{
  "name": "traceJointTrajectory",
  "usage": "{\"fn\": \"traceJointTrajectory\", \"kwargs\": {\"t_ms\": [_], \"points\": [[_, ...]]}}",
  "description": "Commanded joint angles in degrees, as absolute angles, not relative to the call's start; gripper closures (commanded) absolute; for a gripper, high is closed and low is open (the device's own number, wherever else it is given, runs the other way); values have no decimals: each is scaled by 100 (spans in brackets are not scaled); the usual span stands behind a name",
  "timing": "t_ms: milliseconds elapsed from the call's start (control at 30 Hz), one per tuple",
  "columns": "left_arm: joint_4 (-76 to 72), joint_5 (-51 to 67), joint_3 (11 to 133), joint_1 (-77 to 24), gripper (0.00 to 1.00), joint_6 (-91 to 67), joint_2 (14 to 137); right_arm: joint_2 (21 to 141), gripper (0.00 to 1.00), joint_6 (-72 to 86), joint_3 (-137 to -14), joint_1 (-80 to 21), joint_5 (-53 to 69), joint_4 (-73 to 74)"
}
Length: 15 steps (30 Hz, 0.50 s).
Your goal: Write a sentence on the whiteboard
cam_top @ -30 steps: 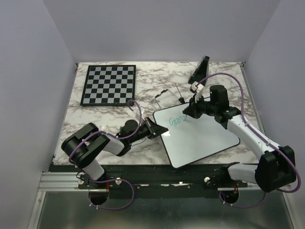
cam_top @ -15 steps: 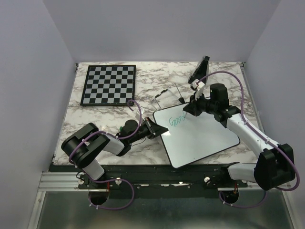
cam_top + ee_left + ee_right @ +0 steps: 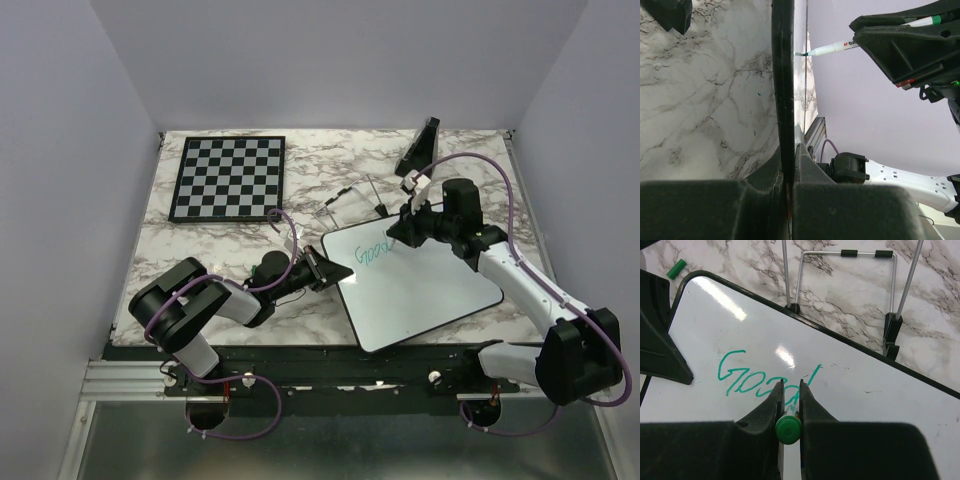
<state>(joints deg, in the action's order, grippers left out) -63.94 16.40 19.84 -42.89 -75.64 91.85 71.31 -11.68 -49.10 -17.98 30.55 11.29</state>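
1. A marble table point(image 3: 320, 170) is filling the floor of this pale-walled booth. The whiteboard point(image 3: 420, 290) is propped up at a slant, skewed on it near the arms, its long axis running from the left arm toward the right one.
2. The left gripper point(image 3: 787, 186) is pinching the board's left rim, its fingers closed tight on it.
3. The right gripper point(image 3: 789, 390) is clamping a green marker point(image 3: 832, 48), which is standing nearly square to the board with its tip down at the surface.
4. The sentence point(image 3: 752, 386) is reading only "Good", right under those fingers. I'd judge the next word is wanting the blank white lying rightward along the far edge.
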Motion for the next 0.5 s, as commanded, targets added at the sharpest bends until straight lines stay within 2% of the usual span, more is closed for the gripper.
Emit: {"fn": "traceJointTrajectory", "kwargs": {"t_ms": [0,367,467], "points": [[-6680,1881,1977,-4377,100,-7119,9176,6970,99,-1309,-4746,-1767,2936,1415],[-6653,1907,1986,-4368,100,-7084,9184,6689,99,-1275,-5027,-1574,2918,1441],[-6618,1925,2021,-4368,100,-7066,9167,6434,100,-1213,-5115,-1424,3339,1441]]}}
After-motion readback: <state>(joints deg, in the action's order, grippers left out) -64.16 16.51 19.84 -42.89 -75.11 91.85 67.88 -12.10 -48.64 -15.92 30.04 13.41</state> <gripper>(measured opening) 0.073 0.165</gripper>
